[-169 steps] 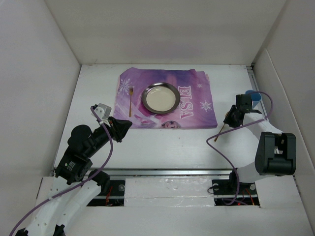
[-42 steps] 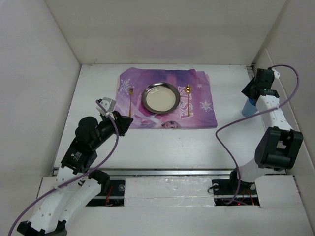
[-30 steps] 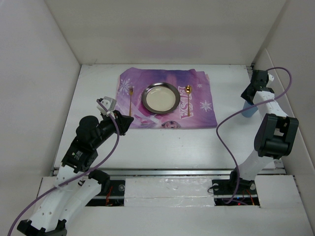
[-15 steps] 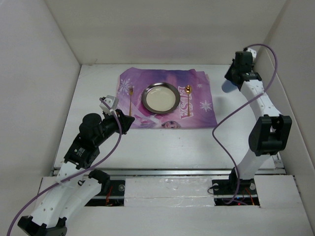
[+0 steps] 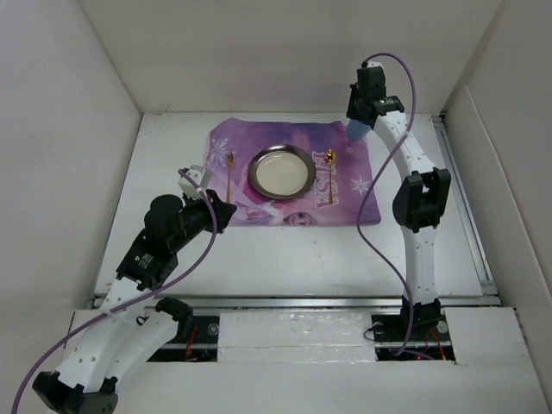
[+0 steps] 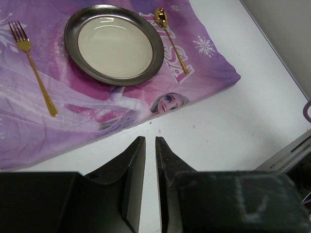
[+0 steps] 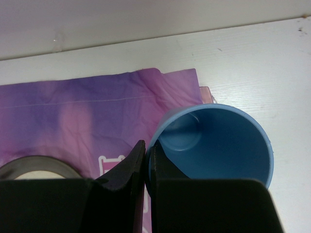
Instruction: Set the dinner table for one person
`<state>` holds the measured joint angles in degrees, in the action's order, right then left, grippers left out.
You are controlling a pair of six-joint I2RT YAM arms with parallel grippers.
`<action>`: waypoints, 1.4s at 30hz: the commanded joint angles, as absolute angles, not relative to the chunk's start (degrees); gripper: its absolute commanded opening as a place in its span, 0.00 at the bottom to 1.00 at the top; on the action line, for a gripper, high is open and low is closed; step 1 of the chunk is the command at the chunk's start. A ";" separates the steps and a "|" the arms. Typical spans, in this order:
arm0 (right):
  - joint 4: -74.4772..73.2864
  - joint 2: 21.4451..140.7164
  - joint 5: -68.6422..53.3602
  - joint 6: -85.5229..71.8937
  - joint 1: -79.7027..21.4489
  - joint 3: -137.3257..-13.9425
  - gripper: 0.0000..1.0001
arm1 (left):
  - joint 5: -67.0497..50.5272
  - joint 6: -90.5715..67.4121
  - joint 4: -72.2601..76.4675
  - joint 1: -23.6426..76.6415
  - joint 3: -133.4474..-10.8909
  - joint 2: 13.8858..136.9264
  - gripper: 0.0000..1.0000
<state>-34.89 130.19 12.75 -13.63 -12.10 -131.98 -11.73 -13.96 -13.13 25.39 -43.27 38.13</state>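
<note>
1. Looking down on a white dinner table (image 5: 293, 259), purple placemat (image 5: 345, 203) lying toward its far edge.
2. Spotting a plate (image 5: 281, 171) mid-mat, fork (image 5: 228, 179) lying just left, spoon (image 5: 329, 168) just right.
3. Pinching the blue cup (image 7: 218, 141) by its wall with the right gripper (image 7: 146, 155), over the mat's far right corner.
4. Hovering the left gripper (image 6: 150, 141) by the mat's near edge, fingers nearly pressed together, empty.

Top view high overhead, both wrist views low and close, all three sharing the placemat (image 5: 341, 207)
</note>
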 commanded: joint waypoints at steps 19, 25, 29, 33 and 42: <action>-38.14 139.48 8.79 -9.76 -13.54 -143.17 0.00 | -10.55 -13.27 -11.43 25.05 -45.00 38.93 0.12; -37.79 141.15 9.76 -8.79 -13.54 -144.22 0.00 | -10.81 -13.18 -11.51 25.05 -45.09 39.20 0.12; -38.85 142.73 10.89 -8.18 -13.54 -144.94 0.00 | -10.81 -13.18 -11.43 25.05 -45.18 39.11 0.12; -37.53 142.56 12.65 -7.65 -13.54 -143.88 0.02 | -10.81 -13.18 -11.60 25.05 -45.09 39.29 0.12; -37.36 144.23 13.71 -6.77 -13.54 -146.34 0.15 | -10.37 -13.27 -11.60 25.05 -45.09 39.55 0.12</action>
<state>-39.13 143.46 11.92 -8.34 -13.58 -143.96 -10.66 -13.96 -13.15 25.39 -43.27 39.70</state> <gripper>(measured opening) 0.138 0.120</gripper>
